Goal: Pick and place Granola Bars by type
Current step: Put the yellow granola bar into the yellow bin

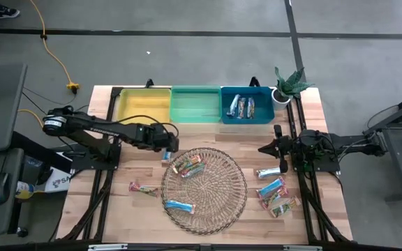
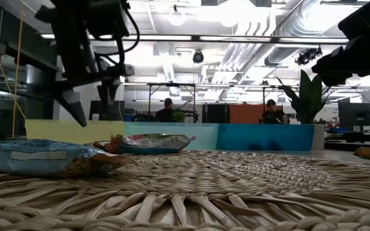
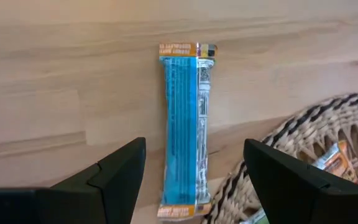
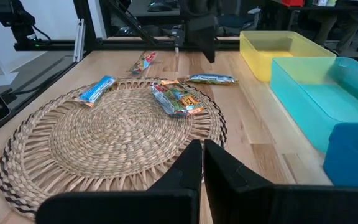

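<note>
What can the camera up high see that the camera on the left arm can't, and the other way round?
Only the high view shows the yellow bin, green bin, blue bin, the plant, the right gripper and the bars right of the tray.

Only the left wrist view shows the left gripper's fingers standing open on either side of a blue bar.

Both show that bar, the table and the wicker tray.

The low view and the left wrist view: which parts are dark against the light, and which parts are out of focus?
Low view: the left gripper is a dark silhouette against bright ceiling lights; the nearest wicker tray weave is soft. Left wrist view: the dark fingers are blurred, while the blue granola bar on the table is sharp.
</note>
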{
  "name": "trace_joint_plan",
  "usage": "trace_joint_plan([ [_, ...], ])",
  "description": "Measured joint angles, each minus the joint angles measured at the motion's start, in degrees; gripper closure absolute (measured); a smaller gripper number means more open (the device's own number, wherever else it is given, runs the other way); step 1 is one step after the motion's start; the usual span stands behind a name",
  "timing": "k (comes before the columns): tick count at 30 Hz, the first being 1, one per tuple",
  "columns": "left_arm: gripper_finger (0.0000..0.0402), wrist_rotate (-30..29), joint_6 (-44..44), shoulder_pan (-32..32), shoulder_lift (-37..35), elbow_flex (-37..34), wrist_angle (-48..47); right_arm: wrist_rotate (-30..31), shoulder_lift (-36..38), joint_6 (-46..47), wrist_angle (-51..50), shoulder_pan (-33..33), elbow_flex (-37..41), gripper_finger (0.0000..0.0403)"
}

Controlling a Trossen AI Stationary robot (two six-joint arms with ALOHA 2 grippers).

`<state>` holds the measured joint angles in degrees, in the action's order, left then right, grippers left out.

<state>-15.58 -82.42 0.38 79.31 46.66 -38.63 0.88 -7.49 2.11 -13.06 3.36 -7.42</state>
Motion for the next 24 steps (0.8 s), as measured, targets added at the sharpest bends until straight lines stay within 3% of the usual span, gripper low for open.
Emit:
trace_joint_plan([
  [10, 0.0133, 6.8, 5.9, 4.6, 4.6, -0.5, 6.3, 0.0, 0.0, 0.0, 0.0, 0.0, 0.0, 0.0402],
  [24, 0.0133, 10.4, 5.7, 4.5, 13.5, -0.3, 9.7, 0.0, 0.0, 0.0, 0.0, 0.0, 0.1, 0.0402],
])
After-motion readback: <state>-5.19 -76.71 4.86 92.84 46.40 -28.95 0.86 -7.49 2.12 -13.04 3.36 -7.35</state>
